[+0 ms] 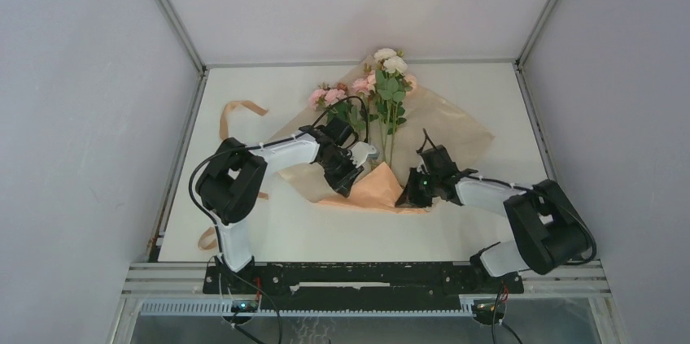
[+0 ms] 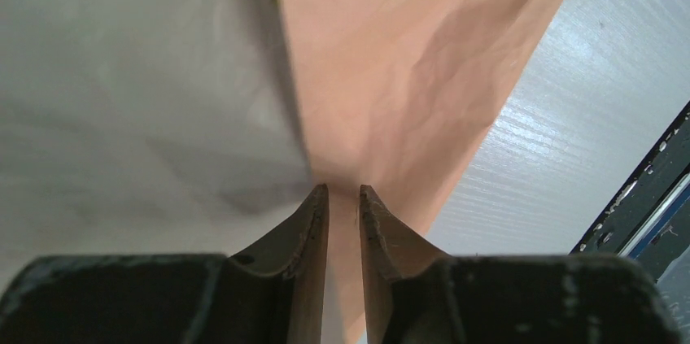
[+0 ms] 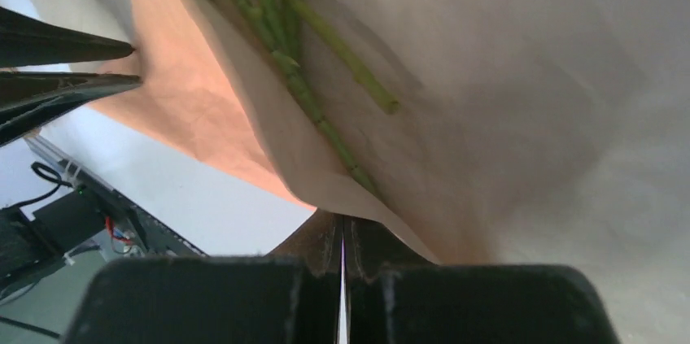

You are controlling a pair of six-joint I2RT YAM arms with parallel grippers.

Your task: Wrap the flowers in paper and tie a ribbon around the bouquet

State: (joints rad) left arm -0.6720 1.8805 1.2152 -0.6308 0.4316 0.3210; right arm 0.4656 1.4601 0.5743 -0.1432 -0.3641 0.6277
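Your left hand point(image 2: 344, 189) is nearly closed, hovering just over the paper point(image 2: 407, 59), and your right hand point(image 3: 342, 218) is squeezed flat on the paper's near edge; I think it holds this flap up so it can fold over the flowers point(image 1: 382, 84), which lie mid-sheet, blooms toward the far side. Under it all is a white table point(image 1: 244, 230) between plain grey walls point(image 1: 73, 132), and the ribbon point(image 1: 238, 108) lies untouched at the left.
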